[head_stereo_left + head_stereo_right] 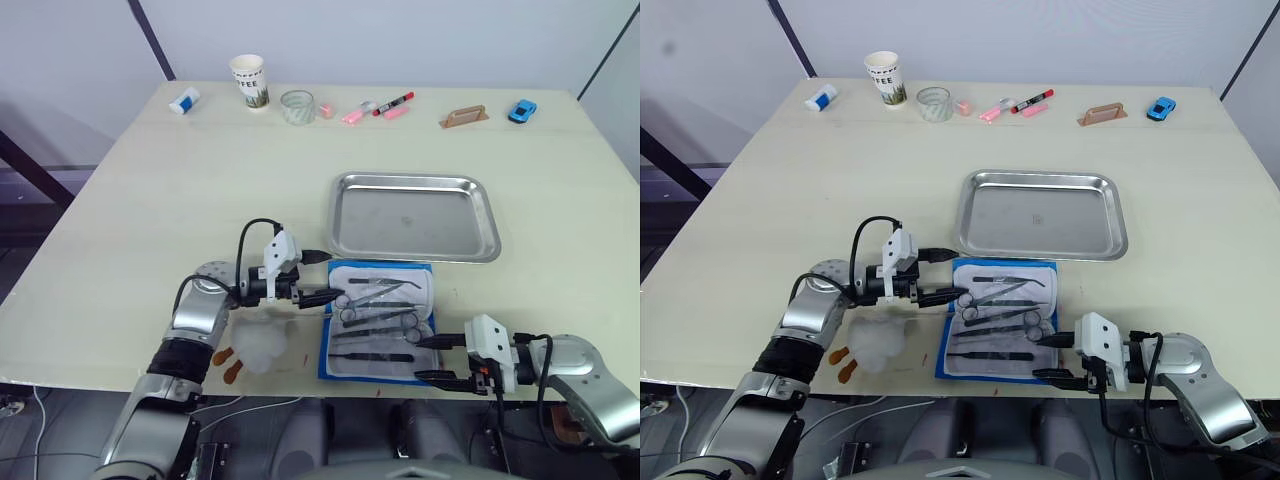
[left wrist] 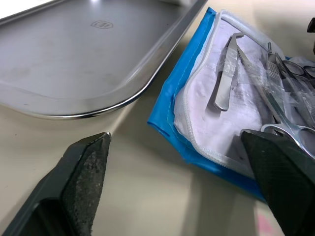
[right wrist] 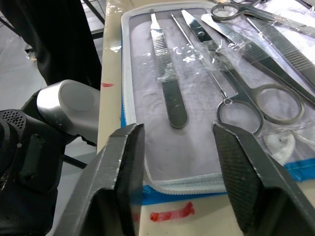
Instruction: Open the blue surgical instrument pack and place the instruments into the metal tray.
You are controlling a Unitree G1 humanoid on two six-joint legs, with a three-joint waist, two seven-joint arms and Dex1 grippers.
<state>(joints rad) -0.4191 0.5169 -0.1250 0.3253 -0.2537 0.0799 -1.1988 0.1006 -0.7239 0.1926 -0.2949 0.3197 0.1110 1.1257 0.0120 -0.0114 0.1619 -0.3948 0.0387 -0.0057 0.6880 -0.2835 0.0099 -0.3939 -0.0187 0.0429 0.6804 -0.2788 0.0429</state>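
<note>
The blue surgical instrument pack [image 1: 381, 273] lies open near the table's front edge, its whitish lining up. Several instruments [image 1: 378, 312] lie on the lining: scissors, forceps and tweezers [image 2: 225, 78]. The metal tray [image 1: 415, 215] sits just behind the pack, and nothing lies in it. My left gripper [image 1: 325, 278] is open at the pack's left edge, one finger [image 2: 278, 172] over the lining beside a ring handle, the other off the pack near the tray's corner. My right gripper [image 1: 432, 358] is open at the pack's front right corner, with a flat handle [image 3: 170, 91] and a ring handle just ahead.
A white plush with orange feet [image 1: 258, 345] lies beside my left forearm at the front edge. Along the back edge stand a paper cup [image 1: 250, 80], a glass [image 1: 297, 106], markers [image 1: 393, 103], a wooden block [image 1: 463, 117] and a blue toy car [image 1: 521, 110].
</note>
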